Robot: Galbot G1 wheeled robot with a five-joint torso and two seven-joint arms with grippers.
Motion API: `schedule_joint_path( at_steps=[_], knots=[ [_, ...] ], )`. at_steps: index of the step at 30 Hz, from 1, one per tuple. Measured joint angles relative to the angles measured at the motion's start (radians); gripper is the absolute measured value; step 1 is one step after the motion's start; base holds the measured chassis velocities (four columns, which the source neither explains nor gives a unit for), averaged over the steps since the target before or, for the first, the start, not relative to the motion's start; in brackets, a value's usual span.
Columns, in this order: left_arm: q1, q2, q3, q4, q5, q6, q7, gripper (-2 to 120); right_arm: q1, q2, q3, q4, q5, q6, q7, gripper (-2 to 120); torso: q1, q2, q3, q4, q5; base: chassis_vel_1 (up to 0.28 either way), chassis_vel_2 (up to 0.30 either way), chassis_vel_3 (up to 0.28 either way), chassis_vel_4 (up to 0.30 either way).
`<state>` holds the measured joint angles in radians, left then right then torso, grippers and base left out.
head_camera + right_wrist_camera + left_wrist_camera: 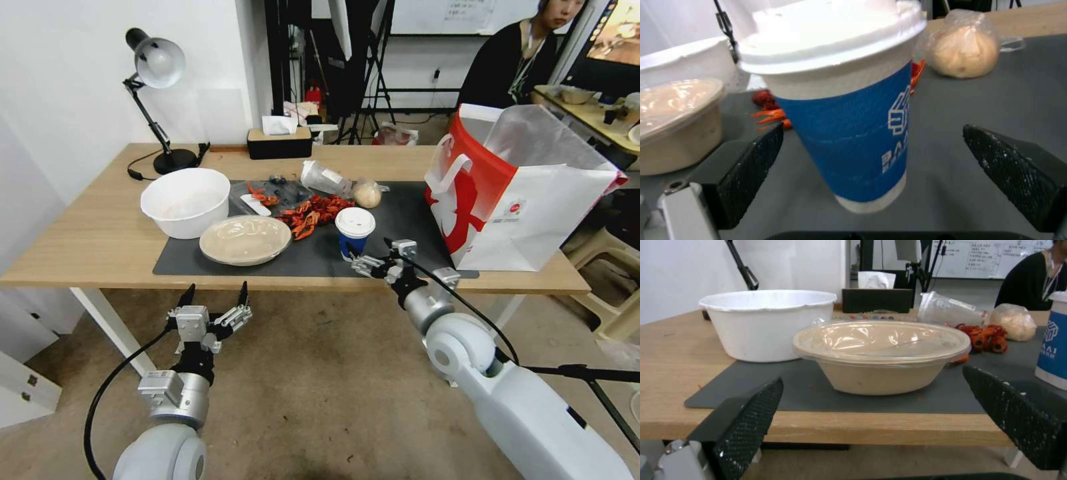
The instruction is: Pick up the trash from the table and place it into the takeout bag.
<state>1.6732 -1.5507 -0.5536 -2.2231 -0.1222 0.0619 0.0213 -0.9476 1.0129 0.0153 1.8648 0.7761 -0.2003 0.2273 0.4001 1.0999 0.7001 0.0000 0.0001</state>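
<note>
I read the right gripper (369,261) at the near edge of the worktop (93,247), over the dark grey mat (413,220), its jaws spread wide. In the right wrist view the blue paper cup (853,133) stands upright on the mat between the two fingers (751,166), with a gap on each side; neither pad touches it. In the head view the cup (354,233) sits just beyond the gripper, near the front edge of the mat.

I read the left gripper (215,300) above table-top height and in front of the worktop edge, over the floor, jaws wide and holding nothing. Its wrist view looks level across the worktop at the beige bowl (882,356), which carries a clear lid and rests on the mat near the front edge.

Positions of remaining items, head view:
- White bowl (185,200): beside the beige bowl (245,239), partly off the mat toward the robot's left.
- Crayfish shells (313,212): on the mat behind the cup.
- Clear plastic cup (325,179): lying on its side behind the shells.
- Wrapped bun (367,194): just beside the plastic cup.
- Takeout bag (520,193): upright, mouth open, at the worktop's right end, well apart from the cup.
- Desk lamp (157,100) and tissue box (279,141): along the far edge.
</note>
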Motion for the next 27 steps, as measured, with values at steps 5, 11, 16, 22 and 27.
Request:
schedule_joint_path(
  at_steps=[5, 11, 16, 22, 27],
  knots=[
    [0.001, 0.001, -0.001, 0.001, 0.0, -0.004, -0.001, 100, 0.064, 0.022, -0.047, -0.07, 0.003, -0.003, 0.007, 99, 0.0, 0.0, 0.0, 0.0, -0.0002, 0.0, 0.0, 0.0, 0.0],
    [0.001, 0.001, -0.004, 0.003, 0.0, -0.006, -0.002, 100, 0.114, 0.052, -0.084, -0.119, 0.002, -0.003, 0.012, 88, 0.0, 0.0, 0.0, 0.0, -0.0003, 0.0, 0.0, 0.0, 0.0],
    [0.0, 0.001, -0.007, 0.004, 0.0, -0.007, -0.003, 100, 0.124, 0.065, -0.098, -0.127, -0.002, -0.003, 0.014, 70, 0.0, 0.0, 0.0, 0.0, -0.0002, 0.0, 0.0, 0.0, 0.0],
    [-0.002, 0.001, -0.007, 0.011, 0.0, -0.012, -0.003, 100, 0.108, 0.065, -0.096, -0.111, -0.009, -0.003, 0.016, 60, 0.0, 0.0, 0.0, 0.0, -0.0002, 0.0, 0.0, 0.0, 0.0],
    [-0.002, 0.001, -0.005, 0.013, 0.0, -0.015, -0.004, 100, 0.095, 0.057, -0.069, -0.064, -0.002, -0.001, 0.02, 60, 0.0, 0.0, 0.0, 0.0, -0.0001, 0.0, 0.0, 0.0, 0.0]
  ],
)
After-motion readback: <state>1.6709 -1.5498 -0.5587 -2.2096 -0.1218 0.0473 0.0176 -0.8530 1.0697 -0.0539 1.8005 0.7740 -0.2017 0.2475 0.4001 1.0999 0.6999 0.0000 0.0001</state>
